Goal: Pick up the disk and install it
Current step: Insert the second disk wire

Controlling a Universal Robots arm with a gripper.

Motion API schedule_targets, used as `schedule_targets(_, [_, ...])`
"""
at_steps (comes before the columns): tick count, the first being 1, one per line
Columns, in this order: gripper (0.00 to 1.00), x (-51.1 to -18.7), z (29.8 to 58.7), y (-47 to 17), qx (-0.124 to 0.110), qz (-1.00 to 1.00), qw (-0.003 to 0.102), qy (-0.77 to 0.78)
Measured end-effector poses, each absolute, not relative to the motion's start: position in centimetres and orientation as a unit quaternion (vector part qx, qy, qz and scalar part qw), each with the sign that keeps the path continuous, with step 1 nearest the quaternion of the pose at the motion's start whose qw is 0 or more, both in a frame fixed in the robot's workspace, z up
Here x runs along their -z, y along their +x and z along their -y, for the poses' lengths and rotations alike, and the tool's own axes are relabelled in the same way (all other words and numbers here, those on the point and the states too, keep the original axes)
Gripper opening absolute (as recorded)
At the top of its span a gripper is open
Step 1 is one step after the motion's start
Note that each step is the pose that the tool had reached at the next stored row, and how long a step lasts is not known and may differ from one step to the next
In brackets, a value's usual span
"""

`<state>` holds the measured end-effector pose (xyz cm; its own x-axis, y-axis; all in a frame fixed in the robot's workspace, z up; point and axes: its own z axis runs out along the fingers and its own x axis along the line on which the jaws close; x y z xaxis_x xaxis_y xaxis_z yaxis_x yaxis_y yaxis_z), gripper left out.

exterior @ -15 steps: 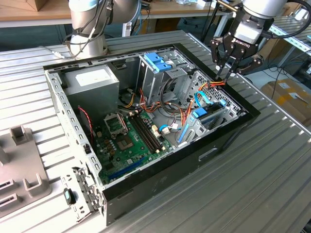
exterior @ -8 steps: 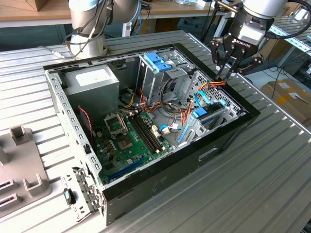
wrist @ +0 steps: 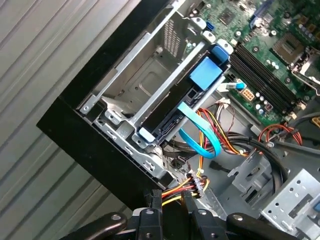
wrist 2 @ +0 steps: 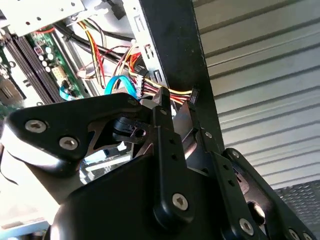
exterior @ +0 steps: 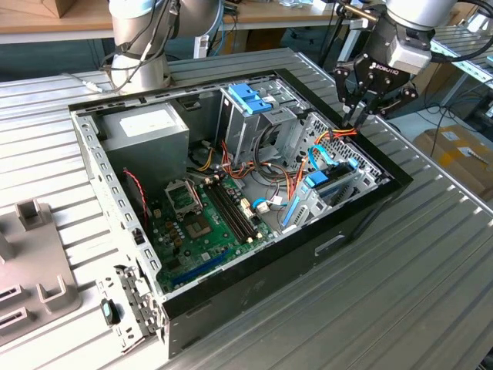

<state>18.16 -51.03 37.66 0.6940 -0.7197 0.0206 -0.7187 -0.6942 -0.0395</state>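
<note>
The disk (exterior: 326, 185) sits edge-on in the drive bay at the exterior view's right end of the open computer case (exterior: 254, 289). Its light-blue carrier (wrist: 205, 73) shows along the slot in the first wrist view. A blue data cable (wrist: 200, 134) loops away from it. My gripper (exterior: 359, 118) hangs above the case's far right rim, apart from the disk, fingers drawn together and holding nothing. In both wrist views the fingertips (wrist: 153, 201) are just short of a black connector (wrist 2: 193, 94) on yellow, red and black wires. The gripper (wrist 2: 178, 109) points at the black case wall.
Inside the case lie a green motherboard (exterior: 202, 223), a grey power supply (exterior: 145, 128) and a metal drive cage topped by a blue bracket (exterior: 250, 96). A grey fixture (exterior: 35, 262) stands on the ribbed table at the left. Cardboard boxes (exterior: 456, 150) sit beyond the table's right edge.
</note>
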Motion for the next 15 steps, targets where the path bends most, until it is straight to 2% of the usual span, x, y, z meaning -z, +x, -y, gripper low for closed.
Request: schedule_targets(15, [0.3,-37.5,51.03,18.31,0.015,-0.248,0.017,-0.968])
